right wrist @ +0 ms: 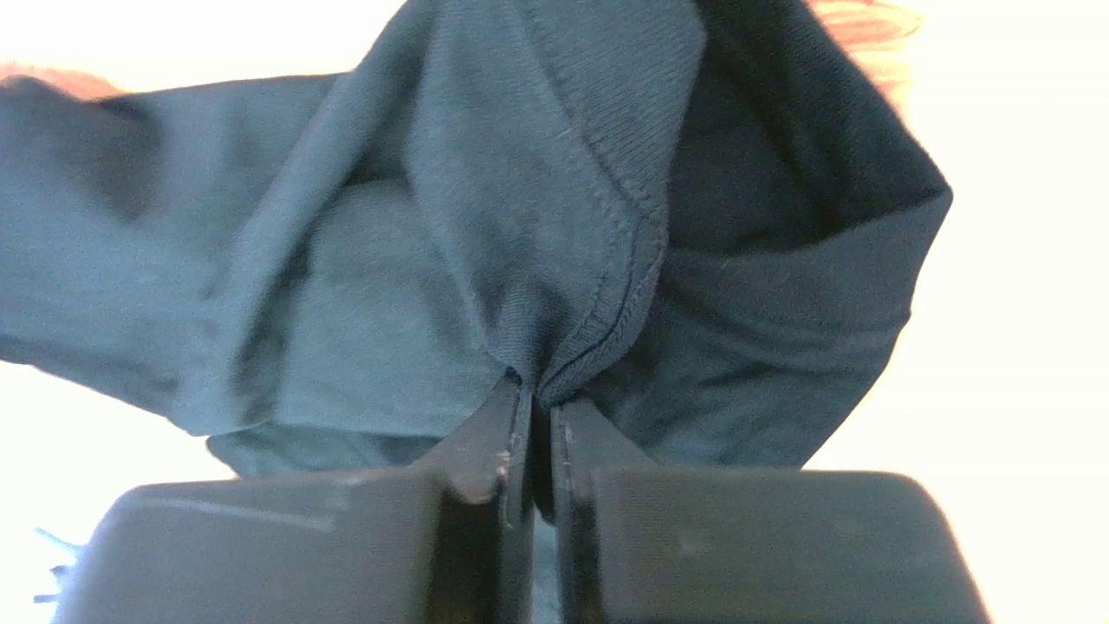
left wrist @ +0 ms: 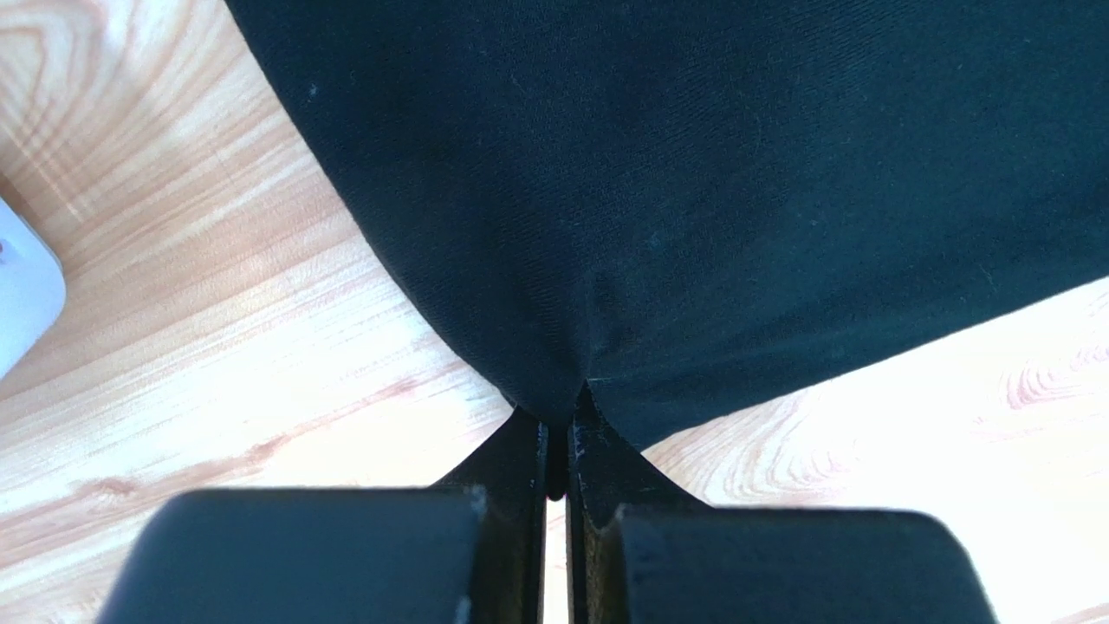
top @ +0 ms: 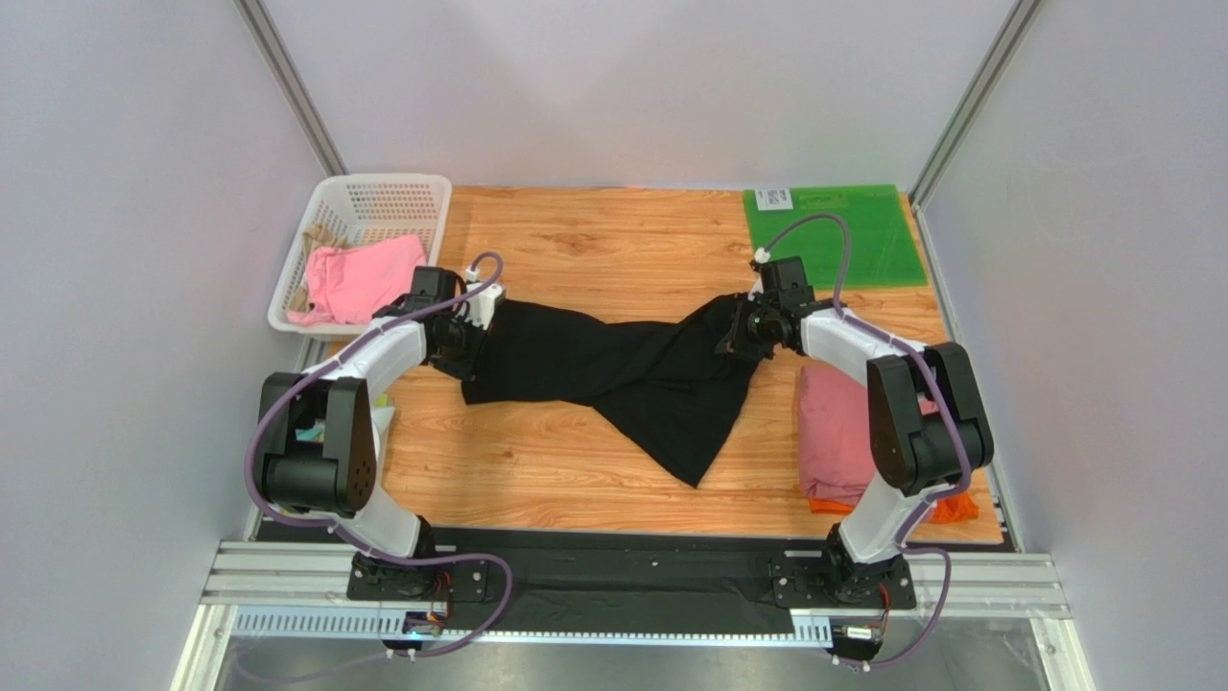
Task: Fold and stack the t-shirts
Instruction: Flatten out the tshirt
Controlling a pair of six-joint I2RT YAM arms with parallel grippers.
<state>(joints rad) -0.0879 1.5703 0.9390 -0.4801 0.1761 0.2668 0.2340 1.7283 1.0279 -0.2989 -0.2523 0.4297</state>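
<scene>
- The left claw is pinching an edge of the black t-shirt, its jaws pressed nearly together with only a thin fold of cloth between them.
- The right claw is likewise closing tightly on the shirt, gripping a bunched part where a stitched hem is showing; several layers seem to be gathering into that pinch.
- The black t-shirt is stretching across the middle of the table between the two claws, twisting in its centre, with a loose flap trailing toward the near edge.
- The cloth is behaving as soft, limp and light: it is sagging and creasing rather than holding any shape, so it is probably needing support at two well-separated points to lie flat.
- The thin jersey is likely to be slipping from a shallow pinch; the thicker stitched hem or a seam is looking like the safer place to grip, and a single layer would be opening out better than the bunch on the right.
- A dusty-pink t-shirt is lying folded beside the right arm with an orange t-shirt peeking out beneath it; another pink garment is waiting in the white basket.
</scene>
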